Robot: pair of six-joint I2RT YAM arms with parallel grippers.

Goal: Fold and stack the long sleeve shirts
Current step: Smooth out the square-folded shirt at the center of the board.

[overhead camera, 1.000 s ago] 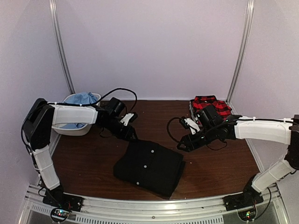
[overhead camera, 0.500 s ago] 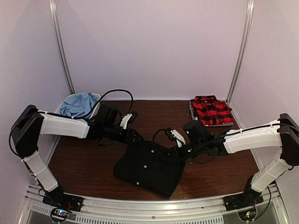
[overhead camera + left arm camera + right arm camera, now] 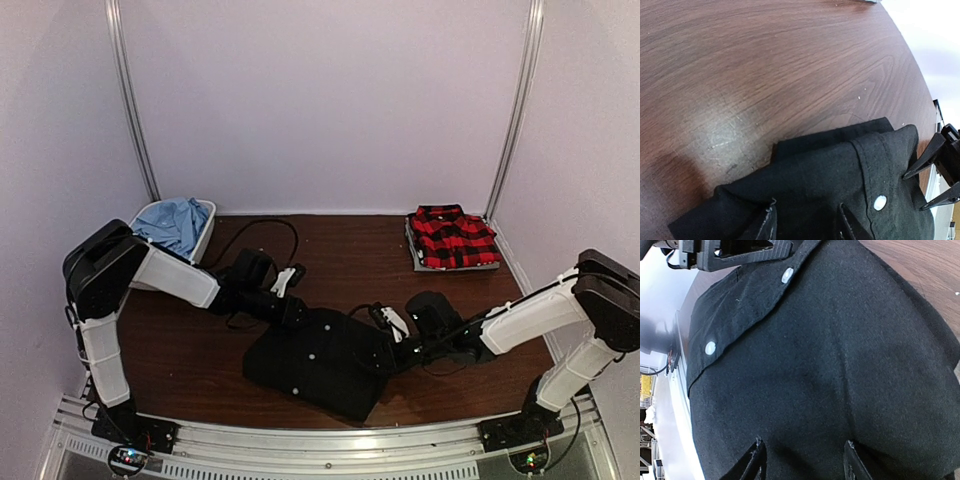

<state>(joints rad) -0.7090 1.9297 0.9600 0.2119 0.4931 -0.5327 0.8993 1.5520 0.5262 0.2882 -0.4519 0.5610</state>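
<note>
Top external view: plaid shirt (image 3: 453, 238) lies folded at two o'clock. Blue shirt (image 3: 172, 222) sits crumpled at ten. Black shirt (image 3: 320, 360) is folded at six, probably awaiting stacking, with left gripper (image 3: 292, 310) and right gripper (image 3: 388, 350) half-open at its edges.

Top cam sits high behind the arm bases (image 3: 130, 432), looking down and forward across the whole table (image 3: 180, 350). My left wrist cam is low and close, skimming the black shirt (image 3: 840, 190) edge; right wrist cam is almost on the cloth. All three share that shirt; left wrist also catches the right claw (image 3: 912, 193).
</note>
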